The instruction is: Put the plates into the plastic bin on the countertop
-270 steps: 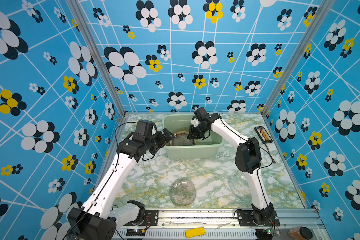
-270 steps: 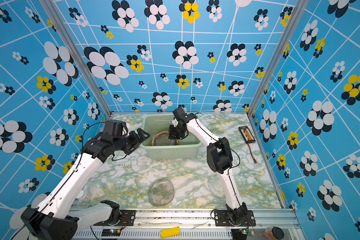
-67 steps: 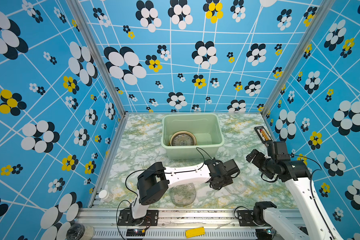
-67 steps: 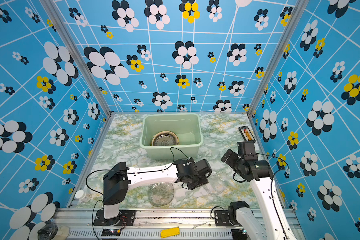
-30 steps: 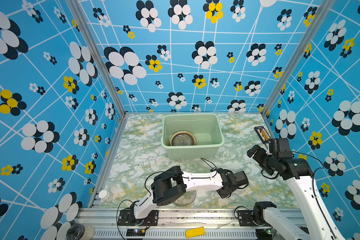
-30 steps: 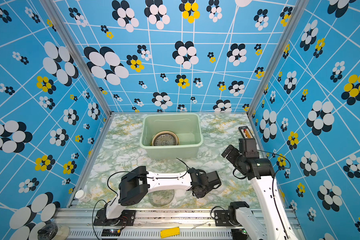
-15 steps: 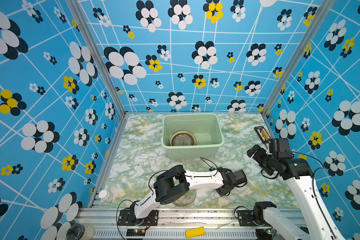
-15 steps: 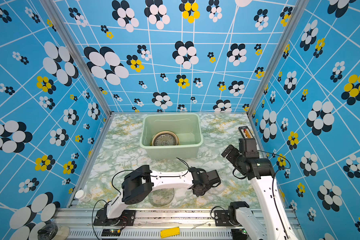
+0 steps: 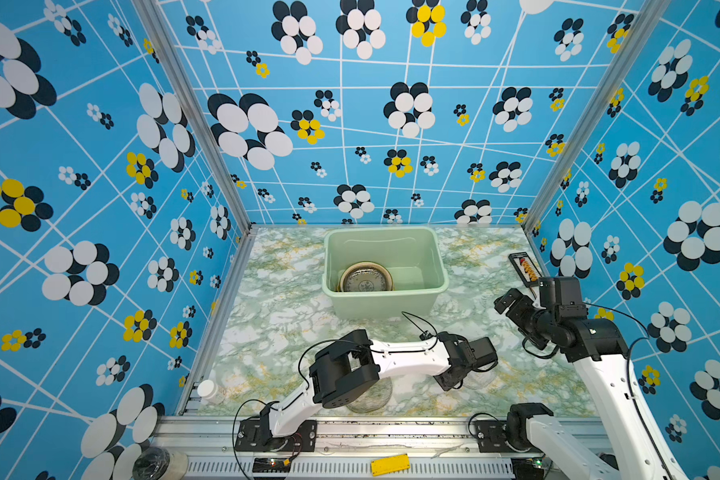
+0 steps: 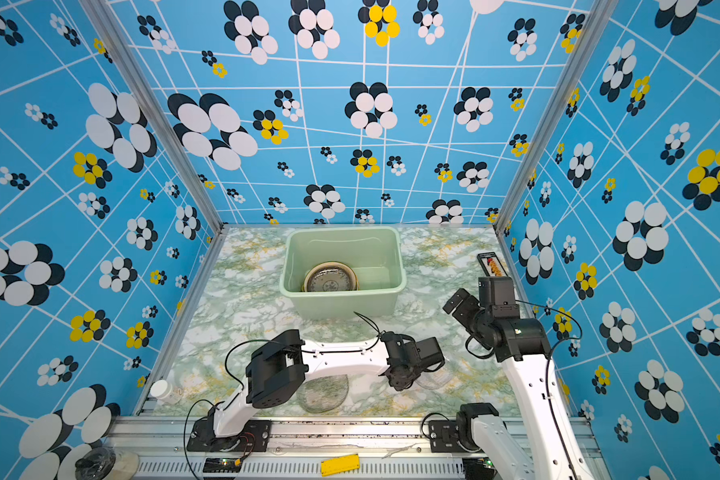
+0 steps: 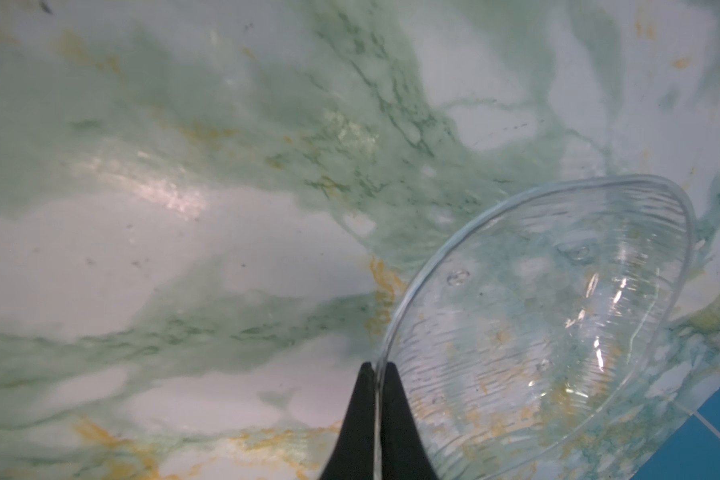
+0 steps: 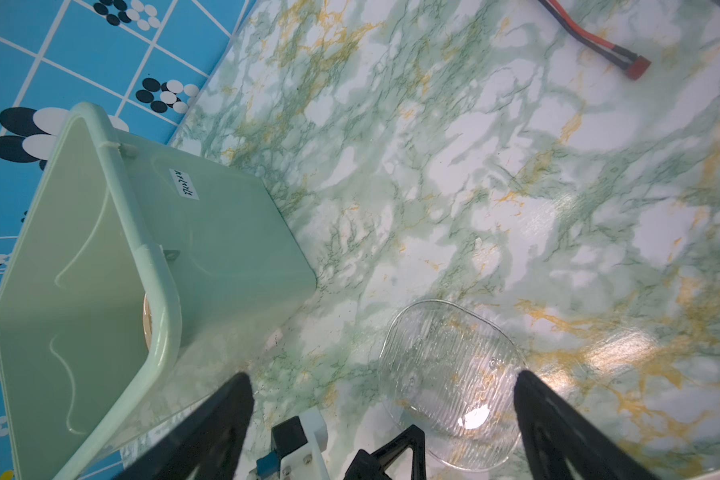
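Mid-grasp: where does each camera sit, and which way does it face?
Top views: high at the front, looking down over countertop and plastic bin; left arm and right arm show.
Left wrist: low, looking along the left gripper, jaws shut on the rim of the clear plate.
Right wrist: raised, angled down between the open jaws of the right gripper.
Shared: both wrist views show that plate; right wrist and top views, the bin.

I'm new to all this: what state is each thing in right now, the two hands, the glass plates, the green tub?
left hand: shut on the clear plate's rim.
right hand: open, empty, above the countertop.
clear plate: near the front edge, rim pinched.
smoky plate: flat on the countertop, untouched.
plastic bin: upright, holding stacked plates.
patterned plate: face up, topmost in the bin.
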Action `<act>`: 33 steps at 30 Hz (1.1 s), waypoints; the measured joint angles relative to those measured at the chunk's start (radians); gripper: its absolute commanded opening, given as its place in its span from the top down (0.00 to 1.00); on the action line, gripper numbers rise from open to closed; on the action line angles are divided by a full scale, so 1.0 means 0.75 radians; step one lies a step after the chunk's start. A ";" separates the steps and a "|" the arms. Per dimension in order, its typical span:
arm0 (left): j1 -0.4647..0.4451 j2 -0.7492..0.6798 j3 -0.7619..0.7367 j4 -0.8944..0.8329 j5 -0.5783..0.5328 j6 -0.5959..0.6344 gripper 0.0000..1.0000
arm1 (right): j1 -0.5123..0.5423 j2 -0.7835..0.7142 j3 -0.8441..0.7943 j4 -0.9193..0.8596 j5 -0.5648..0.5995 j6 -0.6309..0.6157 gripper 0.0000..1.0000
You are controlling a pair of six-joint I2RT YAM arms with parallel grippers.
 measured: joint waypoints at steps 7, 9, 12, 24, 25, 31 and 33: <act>0.021 -0.059 -0.090 0.021 0.007 0.043 1.00 | 0.000 -0.002 -0.001 -0.002 0.001 -0.012 0.01; 0.046 -0.104 -0.153 0.008 0.016 0.078 1.00 | 0.000 -0.002 -0.003 -0.003 -0.001 -0.032 0.01; 0.101 -0.181 -0.244 -0.020 0.039 0.153 1.00 | 0.000 0.003 -0.020 -0.004 -0.022 -0.057 0.00; 0.309 -0.383 -0.467 -0.130 0.271 0.647 1.00 | -0.003 0.097 -0.299 0.073 -0.568 -0.159 0.02; 0.314 -0.408 -0.501 -0.130 0.288 0.665 1.00 | -0.003 0.105 -0.316 0.078 -0.602 -0.170 0.03; 0.332 -0.467 -0.568 -0.125 0.338 0.725 1.00 | 0.006 0.192 -0.447 0.171 -0.773 -0.238 0.18; 0.332 -0.467 -0.568 -0.124 0.341 0.737 1.00 | 0.022 0.243 -0.497 0.212 -0.810 -0.256 0.23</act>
